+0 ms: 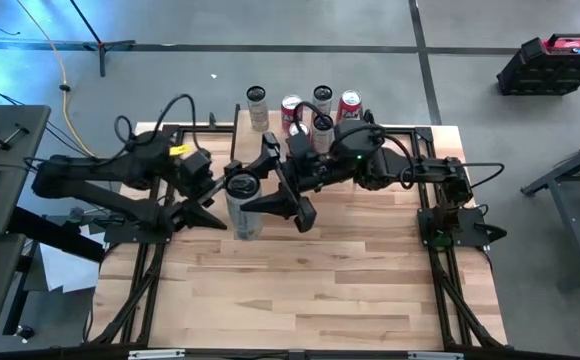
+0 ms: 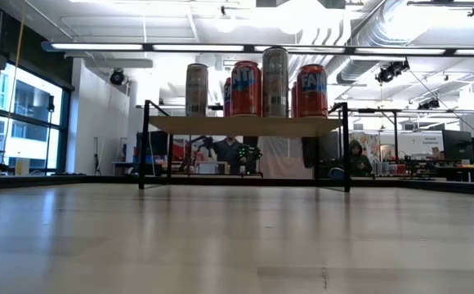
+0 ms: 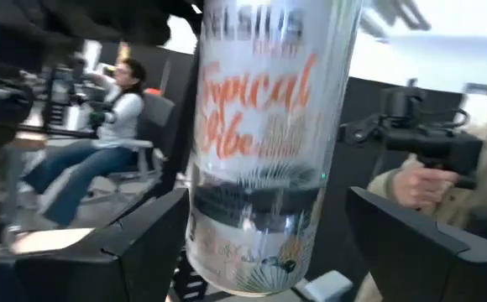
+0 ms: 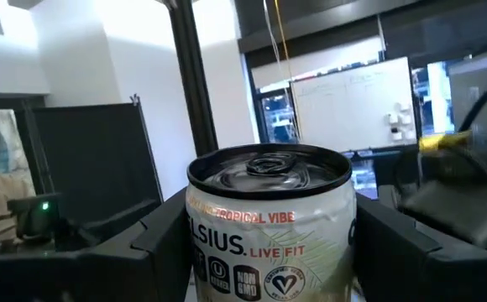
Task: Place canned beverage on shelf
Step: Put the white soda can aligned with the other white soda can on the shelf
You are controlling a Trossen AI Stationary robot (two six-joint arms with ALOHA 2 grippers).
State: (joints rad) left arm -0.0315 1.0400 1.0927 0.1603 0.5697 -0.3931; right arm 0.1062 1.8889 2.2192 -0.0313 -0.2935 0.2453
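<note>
A tall white Celsius can (image 1: 242, 205) printed "Tropical Vibe" is held upright in the air above the middle of the wooden table (image 1: 310, 290), near the shelf (image 2: 245, 125) at the table's far edge. The right gripper (image 1: 275, 200) reaches across from the right and clamps the can just below its black lid; in the right wrist view the two dark fingers (image 4: 161, 239) press against both sides of the can (image 4: 269, 222). The left gripper (image 1: 215, 205) comes in from the left at the same can, lower down; in the left wrist view its fingers (image 3: 138, 243) stand wide, one on each side of the can's lower body (image 3: 260, 151), with gaps visible between them and the can wall. On the shelf's light plank stand several cans: a slim pale one (image 2: 197, 90) at the left, then a red can (image 2: 246, 88), a slim silver can (image 2: 275, 82) and another red can (image 2: 311, 91). Beyond the table, a seated person (image 3: 113, 143) shows in the left wrist view, and another person's hand (image 3: 420, 180) grips a dark handle.
</note>
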